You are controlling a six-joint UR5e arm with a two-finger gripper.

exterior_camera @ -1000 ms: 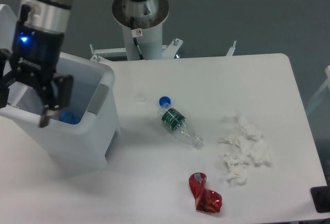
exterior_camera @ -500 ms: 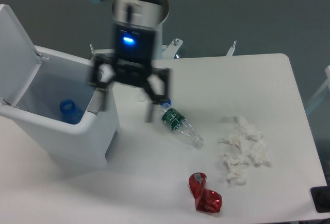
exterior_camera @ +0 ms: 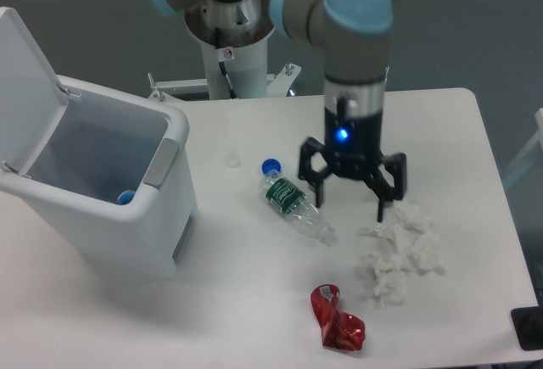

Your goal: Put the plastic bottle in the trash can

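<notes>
The plastic bottle (exterior_camera: 125,198) is inside the trash can (exterior_camera: 161,242); only a small blue part of it shows, low by the front wall, under the rim. The can's flip lid (exterior_camera: 25,81) stands open at the back left, and the grey panel (exterior_camera: 161,162) sits on the right of the rim. The can stands on the left side of the white surface (exterior_camera: 254,310).

The pincer (exterior_camera: 351,196) is well apart from the can, over the middle-right of the surface, pointing down, w/ its fingers (exterior_camera: 383,210) spread apart and nothing between them. A blue light glows on the wrist above it.

Just left of the pincer lies the small clear bottle (exterior_camera: 294,202) w/ green label and blue cap, on its side. Just right and below it is a heap of crumpled white tissue (exterior_camera: 399,254); one fingertip is near its top edge, cannot tell if touching. A crushed red can (exterior_camera: 338,318) lies near the front edge.
</notes>
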